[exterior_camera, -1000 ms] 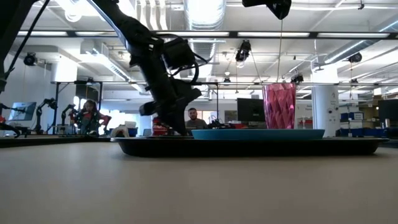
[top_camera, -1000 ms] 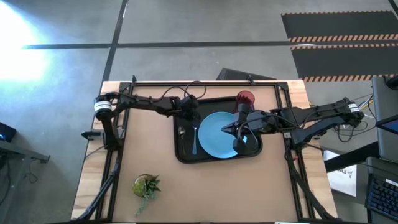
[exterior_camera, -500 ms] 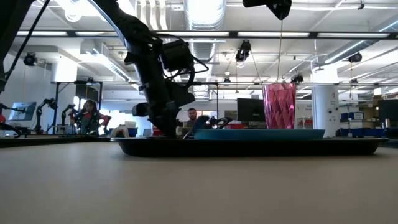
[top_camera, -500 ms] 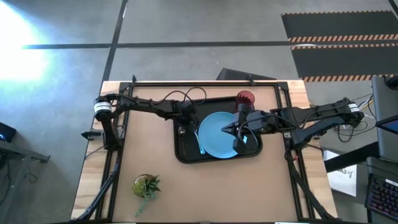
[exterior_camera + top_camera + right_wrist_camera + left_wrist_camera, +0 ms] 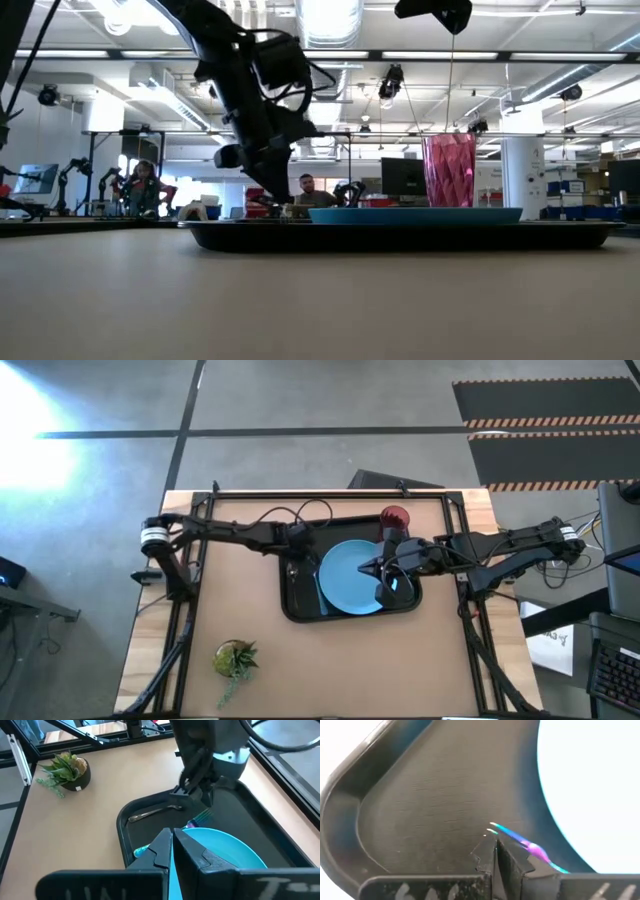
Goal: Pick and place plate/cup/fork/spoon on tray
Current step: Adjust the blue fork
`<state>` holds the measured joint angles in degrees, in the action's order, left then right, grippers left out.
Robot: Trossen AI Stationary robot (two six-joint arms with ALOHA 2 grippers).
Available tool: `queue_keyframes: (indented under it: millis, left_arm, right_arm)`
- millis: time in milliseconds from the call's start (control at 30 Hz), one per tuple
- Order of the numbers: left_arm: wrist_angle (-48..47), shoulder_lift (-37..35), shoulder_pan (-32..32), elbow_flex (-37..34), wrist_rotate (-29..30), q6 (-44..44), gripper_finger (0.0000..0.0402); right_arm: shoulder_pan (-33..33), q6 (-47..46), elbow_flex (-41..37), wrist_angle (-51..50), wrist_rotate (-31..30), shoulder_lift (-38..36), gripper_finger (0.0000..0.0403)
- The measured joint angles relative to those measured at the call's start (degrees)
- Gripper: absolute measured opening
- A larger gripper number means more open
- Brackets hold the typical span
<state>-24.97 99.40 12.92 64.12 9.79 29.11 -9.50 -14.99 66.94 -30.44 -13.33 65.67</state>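
Observation:
The black tray holds the light-blue plate, with the dark-red cup at its far edge. The blue-handled fork lies in the tray close along the plate's left rim, and its tines point to the far side. The dark spoon lies on the tray floor to the left of the fork. My left gripper is shut and empty above the tray's far left part, over the fork's tines. My right gripper is shut and empty above the plate's right part.
A small green potted plant stands on the table near the front left. Bare tabletop lies left and in front of the tray. People and equipment show in the room behind in the low view.
My left gripper has risen off the tray floor and drawn slightly toward the table's front edge. The fork has slid across the tray floor toward the plate and now lies close along the plate's left rim. The spoon has stayed where it was.

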Motion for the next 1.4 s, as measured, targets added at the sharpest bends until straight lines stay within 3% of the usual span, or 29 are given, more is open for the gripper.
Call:
queue_keyframes:
  millis: [367, 533, 1400]
  left_arm:
    - [1.2, 0.7, -2.2, -0.8, -0.6, 2.2, 0.0000]
    - [3.9, 1.9, -2.6, -0.9, -4.8, 2.3, 0.0000]
    - [7.7, 4.4, -9.3, -2.0, -6.0, 8.1, 0.0000]
  right_arm:
    - [0.0, 0.0, 0.0, -0.1, -0.2, 0.0, 0.0009]
    - [0.0, 0.0, 0.0, 0.3, -0.2, 0.0, 0.0009]
    - [0.0, 0.6, 0.0, 2.9, -0.2, 0.0, 0.0009]
